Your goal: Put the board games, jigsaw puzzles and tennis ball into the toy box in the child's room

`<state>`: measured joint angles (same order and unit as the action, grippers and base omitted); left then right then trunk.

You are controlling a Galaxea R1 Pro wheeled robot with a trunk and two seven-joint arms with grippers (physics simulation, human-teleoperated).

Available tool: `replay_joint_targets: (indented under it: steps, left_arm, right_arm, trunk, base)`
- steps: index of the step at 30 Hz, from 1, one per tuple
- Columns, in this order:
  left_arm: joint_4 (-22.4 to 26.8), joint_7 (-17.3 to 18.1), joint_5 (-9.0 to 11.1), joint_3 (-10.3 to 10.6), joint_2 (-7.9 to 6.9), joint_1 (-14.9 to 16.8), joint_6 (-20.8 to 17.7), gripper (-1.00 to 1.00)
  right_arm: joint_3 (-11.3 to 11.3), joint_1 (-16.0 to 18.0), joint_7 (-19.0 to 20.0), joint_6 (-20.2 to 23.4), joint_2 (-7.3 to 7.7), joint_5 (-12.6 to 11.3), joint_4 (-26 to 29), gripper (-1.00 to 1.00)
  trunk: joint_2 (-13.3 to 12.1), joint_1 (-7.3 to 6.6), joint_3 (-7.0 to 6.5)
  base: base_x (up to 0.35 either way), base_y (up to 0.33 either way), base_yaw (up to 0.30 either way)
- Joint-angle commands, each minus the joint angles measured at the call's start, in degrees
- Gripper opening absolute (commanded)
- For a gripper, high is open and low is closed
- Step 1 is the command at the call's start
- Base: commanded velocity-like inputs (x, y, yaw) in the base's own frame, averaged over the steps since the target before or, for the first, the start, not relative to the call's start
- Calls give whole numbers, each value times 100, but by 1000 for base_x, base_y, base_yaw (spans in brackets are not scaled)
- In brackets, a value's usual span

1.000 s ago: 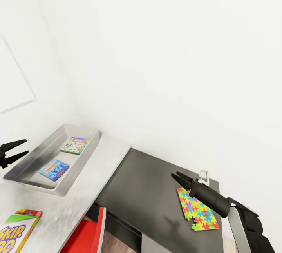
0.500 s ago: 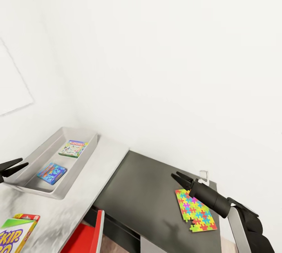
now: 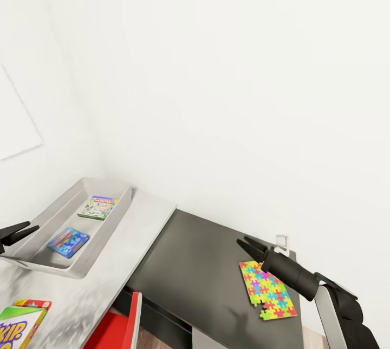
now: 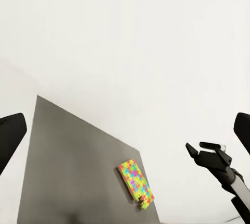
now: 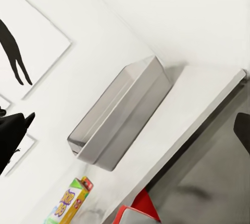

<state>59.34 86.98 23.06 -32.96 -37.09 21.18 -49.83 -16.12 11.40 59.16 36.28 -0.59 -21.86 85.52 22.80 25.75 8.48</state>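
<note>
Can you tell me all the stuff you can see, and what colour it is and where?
Toy box: 1, light grey, on the table by the wall.
Monopoly: 1, green-edged, in the toy box.
Blue game: 1, blue, in the toy box.
Skip-Bo: 1, green, red and white, on the table's near edge.
Puzzle: 1, multicoloured, on the side desk.
Table: 1, pale grey-white.
Side desk: 1, dark grey, beside the table.
Chair: 1, red, under the table's edge.
Picture: black silhouette, on the wall.
Left gripper: black, open, near the toy box.
Right gripper: black, open, above the puzzle.
</note>
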Motion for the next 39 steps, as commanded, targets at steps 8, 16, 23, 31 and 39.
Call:
replay_joint_targets:
  steps: [8,16,23,31,39]
  left_arm:
    - [22,55,5,0,0,-1,-54,100]
    - [25,71,-1,-7,-7,0,-49,100]
    - [25,73,-3,-8,-5,0,-45,100]
    - [40,73,0,-8,-7,-1,-45,100]
    - [65,151,-2,-10,-18,-2,-40,100]
  right_arm:
    - [-10,3,-2,-305,-4,-32,-29,100]
    - [-18,-2,18,-379,14,-48,-61,100]
    - [-16,-20,0,-351,11,-47,-62,100]
    - [-14,-23,-6,-357,1,-46,-60,100]
    - [-14,-24,5,-358,1,-54,-61,100]
  trunk:
    - [12,3,10]
    - [12,3,10]
    - [12,3,10]
    - [12,3,8]
    - [12,3,-31]
  base:
    - [0,0,-3]
    - [0,0,0]
    - [0,0,0]
    - [0,0,-4]
    - [0,0,-137]
